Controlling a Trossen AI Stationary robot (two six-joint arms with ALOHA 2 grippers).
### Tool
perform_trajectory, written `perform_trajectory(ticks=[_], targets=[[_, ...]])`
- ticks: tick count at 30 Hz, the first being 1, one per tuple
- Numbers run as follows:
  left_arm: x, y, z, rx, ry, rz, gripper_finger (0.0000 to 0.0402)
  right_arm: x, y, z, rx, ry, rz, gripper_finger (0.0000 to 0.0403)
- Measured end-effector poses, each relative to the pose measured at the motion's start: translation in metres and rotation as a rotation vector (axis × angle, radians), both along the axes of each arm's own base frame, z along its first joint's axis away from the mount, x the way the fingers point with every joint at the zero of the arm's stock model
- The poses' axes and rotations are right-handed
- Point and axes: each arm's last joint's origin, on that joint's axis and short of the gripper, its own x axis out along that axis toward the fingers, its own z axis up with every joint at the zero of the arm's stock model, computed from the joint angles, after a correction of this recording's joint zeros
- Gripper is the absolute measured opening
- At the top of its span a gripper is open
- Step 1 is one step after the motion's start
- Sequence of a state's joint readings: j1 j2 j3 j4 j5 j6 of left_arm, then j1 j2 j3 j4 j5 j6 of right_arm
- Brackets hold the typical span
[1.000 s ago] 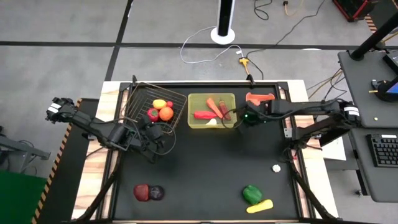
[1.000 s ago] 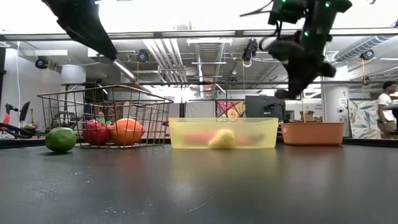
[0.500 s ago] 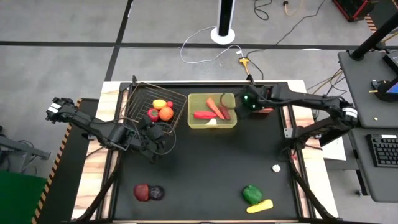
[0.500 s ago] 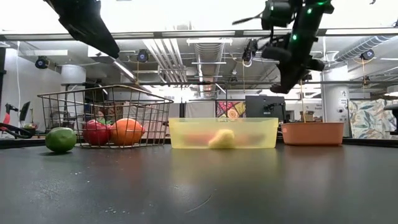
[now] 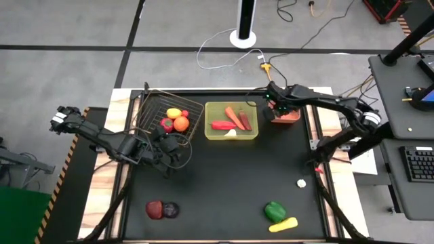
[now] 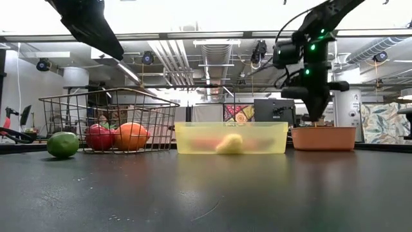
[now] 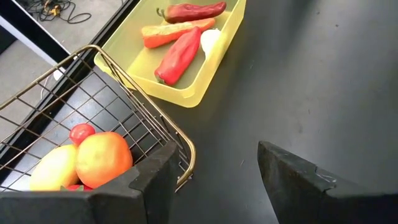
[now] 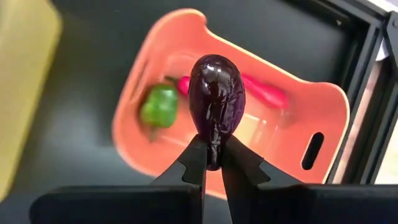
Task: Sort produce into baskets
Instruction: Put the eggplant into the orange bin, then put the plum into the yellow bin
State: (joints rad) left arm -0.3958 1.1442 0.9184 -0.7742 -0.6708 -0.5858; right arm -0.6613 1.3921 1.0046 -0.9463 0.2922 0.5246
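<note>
Surface: black table top (image 5: 224, 183) with pale wooden side strips, grey floor with cables beyond.
Writing: none readable on any item or arm.
Right gripper (image 8: 213, 163): pinched shut on a dark purple eggplant (image 8: 217, 99), held by its narrow end, hung directly over the salmon bin (image 8: 186, 50); seen in the high view at (image 5: 277, 107) above the same bin (image 5: 293, 116).
Salmon bin contents: small green piece (image 8: 159, 106) and a pink-red piece (image 8: 264, 91), both below the eggplant and apart from it.
Left gripper (image 7: 214, 171): fingers spread partway, nothing between them, poised just beside the near corner of the wire basket (image 7: 149, 118); in the high view at (image 5: 169, 150).
Wire basket contents: orange-red round fruit (image 7: 102, 158), yellow fruit (image 7: 53, 171), small red tomato (image 7: 81, 132), all close to the left gripper's finger.
Yellow tray (image 7: 217, 62): farther ahead of the left gripper; held a red pepper (image 7: 179, 56), an orange carrot (image 7: 171, 32), a dark red chili (image 7: 193, 10) and a white garlic (image 7: 210, 40).
Loose produce, well apart from both grippers: green lime (image 6: 63, 144) beside the basket, red piece (image 5: 154, 209) touching a dark purple piece (image 5: 171, 210), green pepper (image 5: 274, 211) next to a yellow piece (image 5: 283, 224), small white piece (image 5: 301, 182).
</note>
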Motion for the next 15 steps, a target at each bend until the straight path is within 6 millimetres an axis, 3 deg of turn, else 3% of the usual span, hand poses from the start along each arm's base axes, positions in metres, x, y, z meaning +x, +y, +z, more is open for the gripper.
perform_trajectory(ticks=[7, 15], targets=[[0.000, 0.000, 0.000, -0.001, 0.000, 0.000, 0.0201, 0.003, -0.009, -0.018, 0.045, 0.060, -0.008, 0.0036], [0.000, 0.000, 0.000, -0.006, -0.003, 0.004, 0.0201, 0.005, -0.010, -0.023, 0.057, 0.075, -0.004, 0.0102]])
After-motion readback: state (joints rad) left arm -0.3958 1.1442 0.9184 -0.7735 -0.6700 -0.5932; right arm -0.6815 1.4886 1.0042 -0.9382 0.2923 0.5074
